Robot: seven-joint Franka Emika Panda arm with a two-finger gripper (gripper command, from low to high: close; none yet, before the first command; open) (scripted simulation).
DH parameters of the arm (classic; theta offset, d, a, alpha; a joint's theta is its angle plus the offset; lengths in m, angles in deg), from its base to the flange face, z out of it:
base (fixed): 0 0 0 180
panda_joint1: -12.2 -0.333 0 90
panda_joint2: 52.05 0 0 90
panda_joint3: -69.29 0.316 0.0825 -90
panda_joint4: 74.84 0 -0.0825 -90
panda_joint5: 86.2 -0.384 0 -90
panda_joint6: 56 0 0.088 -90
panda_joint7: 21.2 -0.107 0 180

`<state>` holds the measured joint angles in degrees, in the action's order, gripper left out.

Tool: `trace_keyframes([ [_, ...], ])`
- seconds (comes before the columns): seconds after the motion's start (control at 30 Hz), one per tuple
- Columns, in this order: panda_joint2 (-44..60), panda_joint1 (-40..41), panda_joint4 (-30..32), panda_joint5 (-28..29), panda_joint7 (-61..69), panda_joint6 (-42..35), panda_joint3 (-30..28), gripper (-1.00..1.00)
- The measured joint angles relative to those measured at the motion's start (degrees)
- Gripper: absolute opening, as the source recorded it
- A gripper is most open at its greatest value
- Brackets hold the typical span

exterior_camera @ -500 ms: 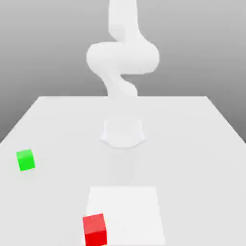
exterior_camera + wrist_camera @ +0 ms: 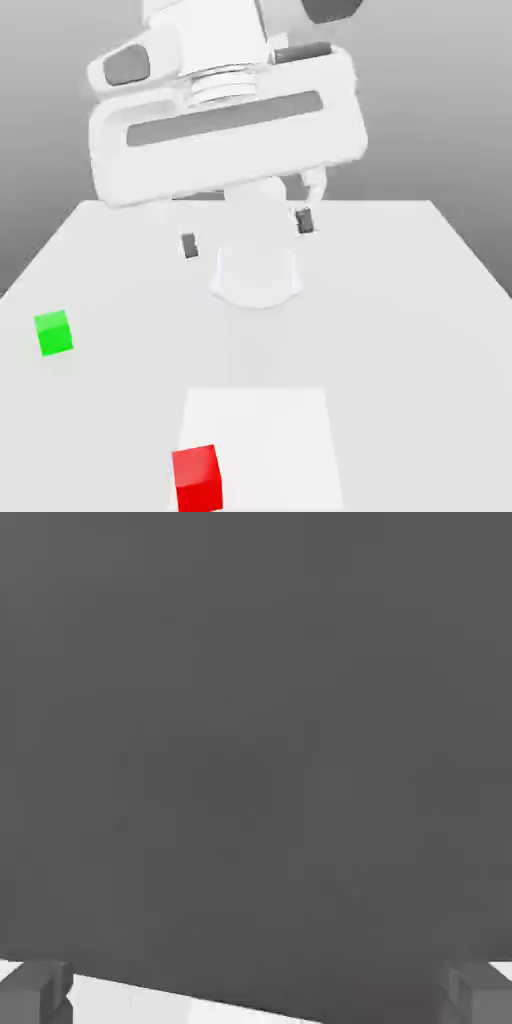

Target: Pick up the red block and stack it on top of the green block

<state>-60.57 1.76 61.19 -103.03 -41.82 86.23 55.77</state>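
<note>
The red block [image 2: 197,479] sits on the table near the front edge, at the corner of a brighter white square patch [image 2: 270,440]. The green block [image 2: 54,333] rests on the table at the exterior view's left, well apart from the red one. My gripper [image 2: 247,233] hangs high above the middle of the table, close to the camera, open, its two dark fingertips [image 2: 189,245] spread wide with nothing between them. In the hand view the fingertips [image 2: 35,992] stand at the frame's two corners against dark grey background.
The white table [image 2: 400,300] spreads around the arm's round base [image 2: 256,275]. The large white hand [image 2: 225,120] covers the upper middle of the exterior view.
The hand has swung into the exterior view, now large and above the table's middle, where only the arm's upright links stood before. Both blocks stay in place.
</note>
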Motion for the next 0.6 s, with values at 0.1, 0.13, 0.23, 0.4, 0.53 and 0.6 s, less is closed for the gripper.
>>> trace_keyframes([
  [0.1, 5.9, 0.1, 0.8, -0.8, 2.8, 2.1, -0.3, 0.0],
  [0.13, 7.8, 0.2, 1.1, -0.8, 3.6, 2.8, -0.4, 0.0],
  [0.23, 13.1, 0.6, 2.1, 0.4, 5.0, 5.3, -0.7, 0.0],
  [0.4, 20.7, 0.4, 3.8, 6.5, 4.4, 9.8, -2.9, 0.0],
  [0.53, 27.6, 1.8, 3.1, 4.5, 6.6, 15.1, -1.2, 0.0],
  [0.6, 31.3, 3.2, 2.5, 2.2, 8.4, 18.0, 0.6, -1.0],
])
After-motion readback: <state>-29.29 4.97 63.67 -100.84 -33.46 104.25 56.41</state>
